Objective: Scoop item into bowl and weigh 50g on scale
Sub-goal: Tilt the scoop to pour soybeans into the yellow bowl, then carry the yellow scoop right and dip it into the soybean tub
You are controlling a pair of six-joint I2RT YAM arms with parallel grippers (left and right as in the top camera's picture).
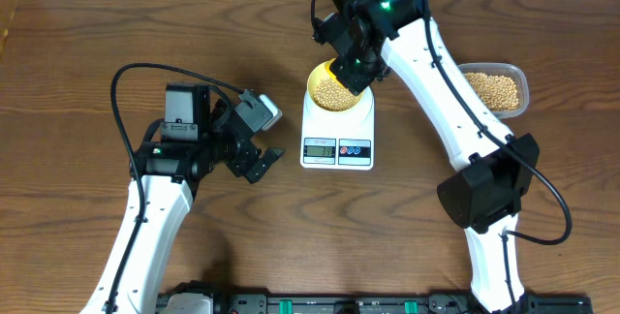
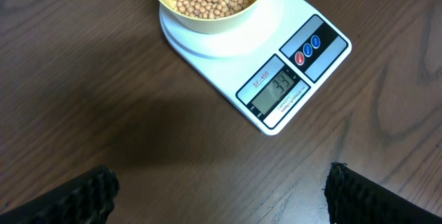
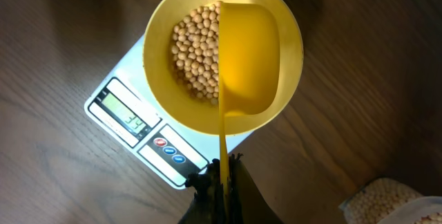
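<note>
1. The left jaws stand wide open and hold nothing, hovering over the bare table (image 1: 77,81) just left of the scale (image 1: 337,149). If this arm drifted right it could nudge the scale and upset the reading. The bowl (image 3: 155,44) lies ahead of them and apart, at the scale's far end.
2. The bowl sits on the scale's platform, with the item (image 3: 197,51) piled across its bottom. The digits on the display (image 2: 278,86) are small; they look short of the target, though I cannot be sure. I judge overshoot the main risk, because one full scoop more could go past it, and taking beans back out is fiddly.
3. The right jaws are shut on the handle of the yellow scoop (image 3: 247,58). Its head is turned on its side over the bowl, and no beans show on the face in view. Whether it touches the rim I cannot tell; any contact would press on the scale and falsify the weight. The beans lie just beyond these jaws, under and beside the scoop head.
4. The clear tub (image 1: 524,91) holds more beans at the far right, well apart from the right jaws. Loose beans could roll off the scoop on the way across.
</note>
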